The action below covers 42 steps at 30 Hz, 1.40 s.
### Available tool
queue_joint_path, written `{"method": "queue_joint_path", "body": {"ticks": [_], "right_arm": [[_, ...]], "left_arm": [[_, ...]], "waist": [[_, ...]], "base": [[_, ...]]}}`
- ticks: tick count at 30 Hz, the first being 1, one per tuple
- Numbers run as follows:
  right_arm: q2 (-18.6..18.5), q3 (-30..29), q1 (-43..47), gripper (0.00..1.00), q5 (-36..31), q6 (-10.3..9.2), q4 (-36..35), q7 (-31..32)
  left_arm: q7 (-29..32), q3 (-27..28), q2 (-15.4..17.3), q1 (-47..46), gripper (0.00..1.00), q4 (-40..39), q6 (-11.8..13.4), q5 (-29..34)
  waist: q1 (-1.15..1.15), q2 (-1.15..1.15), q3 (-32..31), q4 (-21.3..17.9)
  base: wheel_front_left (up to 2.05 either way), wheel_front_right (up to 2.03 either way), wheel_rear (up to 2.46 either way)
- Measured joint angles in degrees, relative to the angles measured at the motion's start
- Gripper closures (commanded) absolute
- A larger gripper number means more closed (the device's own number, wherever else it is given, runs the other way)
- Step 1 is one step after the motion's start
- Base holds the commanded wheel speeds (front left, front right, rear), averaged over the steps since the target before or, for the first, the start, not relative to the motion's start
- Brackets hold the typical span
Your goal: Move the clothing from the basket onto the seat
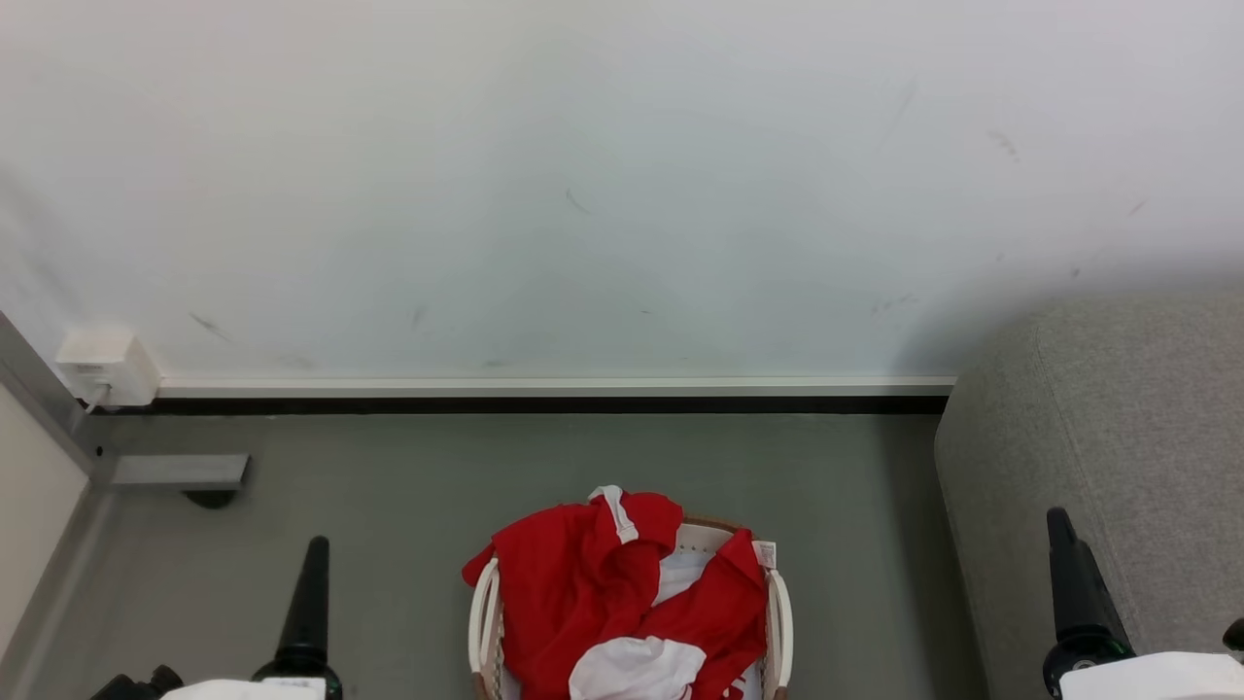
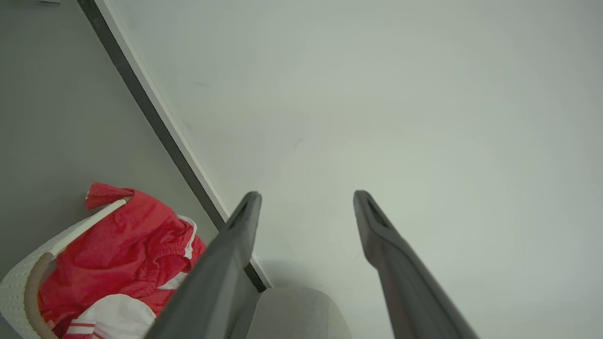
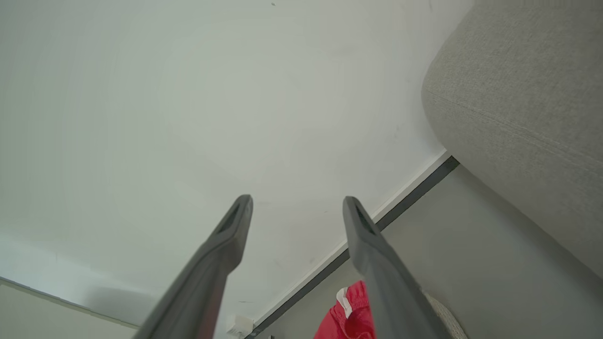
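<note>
So the basket [image 1: 782,622] sits on the grey floor [image 1: 389,506] a little way out from the white wall [image 1: 583,194]; it's stuffed with the clothing [image 1: 573,583], a red heap with white trim and a white panel bunched at the near side; the red stuff piles above the brown rim and flops over the far and left edges, and a bit of the pale lining peeks out in the middle. The seat [image 1: 1118,437] is off to the right, near the basket but not touching it. The left gripper [image 2: 306,195] hangs in the air with its fingers spread wide, nothing between them; the right gripper [image 3: 297,201] is the same, fingers splayed and empty, up beside the seat's rounded edge.
</note>
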Motion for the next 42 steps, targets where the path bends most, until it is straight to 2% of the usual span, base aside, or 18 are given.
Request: {"method": "queue_joint_path", "body": {"ticks": [18,30,42], "right_arm": [[-0.2,2.4,0.0,0.0,-19.3,0.0,-1.5,-3.5],[-0.2,3.6,0.0,0.0,-28.2,0.0,-0.9,-5.4],[-0.3,4.3,0.1,0.0,-35.8,0.0,0.5,-7.3]], "left_arm": [[-3.3,-1.5,0.2,1.5,0.0,-2.0,1.3,19.7],[-5.5,-2.0,0.3,2.1,0.0,-3.4,2.1,32.4],[-7.2,-2.5,0.4,3.1,0.0,-3.7,2.4,41.5]], "waist": [[0.0,0.0,-0.2,0.5],[0.0,0.0,-0.3,0.8],[0.0,0.0,-0.5,1.1]], "base": [[0.0,0.0,0.0],[0.0,0.0,0.0],[0.0,0.0,0.0]]}}
